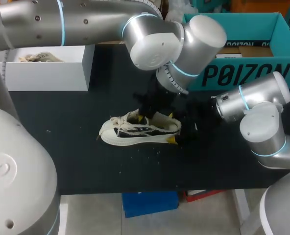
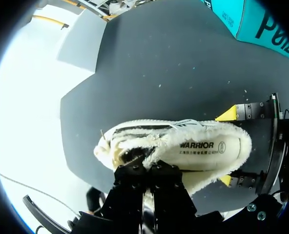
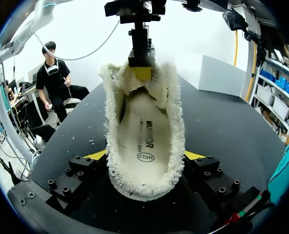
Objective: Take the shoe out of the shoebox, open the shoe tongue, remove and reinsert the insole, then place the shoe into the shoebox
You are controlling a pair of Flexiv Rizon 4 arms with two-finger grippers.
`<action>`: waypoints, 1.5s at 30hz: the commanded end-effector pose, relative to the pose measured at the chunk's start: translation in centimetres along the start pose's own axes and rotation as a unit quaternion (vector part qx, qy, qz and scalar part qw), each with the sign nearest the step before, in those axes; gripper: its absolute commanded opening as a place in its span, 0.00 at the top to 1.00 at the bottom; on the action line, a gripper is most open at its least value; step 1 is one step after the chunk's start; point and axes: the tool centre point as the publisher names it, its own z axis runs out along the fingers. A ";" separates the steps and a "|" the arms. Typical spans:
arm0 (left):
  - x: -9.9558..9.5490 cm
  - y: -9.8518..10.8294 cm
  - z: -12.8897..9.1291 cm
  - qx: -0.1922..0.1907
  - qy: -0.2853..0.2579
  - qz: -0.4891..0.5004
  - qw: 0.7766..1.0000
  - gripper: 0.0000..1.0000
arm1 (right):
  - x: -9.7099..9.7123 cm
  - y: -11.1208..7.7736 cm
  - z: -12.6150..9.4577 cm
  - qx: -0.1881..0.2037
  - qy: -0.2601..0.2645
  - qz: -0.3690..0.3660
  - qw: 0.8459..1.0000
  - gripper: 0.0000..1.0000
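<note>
Left gripper (image 2: 145,165) is hanging over the cream low-top sneaker with black side stripes and a fluffy fleece lining (image 1: 135,131), and it is pinching the sneaker's raised fleece tongue (image 3: 131,82). Its two black fingers are standing almost together, one on the toe side of the tongue and one on the heel side, and only one yellow tip is showing in the right wrist view. Right gripper (image 3: 145,156) is clamping the sneaker's heel from both sides, its yellow-tipped fingers (image 3: 96,155) pressing low against the fluffy collar with the width of the heel between them. The sneaker is sitting upright on its sole on the black tabletop (image 1: 76,147), its toe pointing toward the robot's left and its heel toward the right arm, with pale laces (image 1: 116,121) lying loose over the front. The cream insole with dark print (image 3: 145,141) is lying flat inside the sneaker, showing through the wide opening. The teal cardboard shoebox (image 1: 243,73) is standing open beyond the sneaker's heel end, apart from it. The white open box (image 1: 47,73) is standing well away, beyond the sneaker's toe end.
</note>
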 end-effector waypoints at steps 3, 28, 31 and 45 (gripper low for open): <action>-1.2 0.3 -1.7 0.018 0.008 -0.006 1.000 1.00 | -0.2 -0.3 0.6 0.001 0.000 0.001 1.000 1.00; -7.7 1.6 -1.2 0.045 0.026 -0.060 0.997 1.00 | -0.2 -0.3 0.6 0.001 0.000 0.001 1.000 1.00; -8.1 1.8 -0.2 0.033 0.020 -0.056 0.998 1.00 | -0.2 -0.3 0.6 0.001 0.000 0.001 1.000 1.00; -12.4 2.7 2.6 0.006 0.024 -0.090 0.996 0.00 | -0.2 -0.3 0.6 0.001 0.000 0.001 1.000 1.00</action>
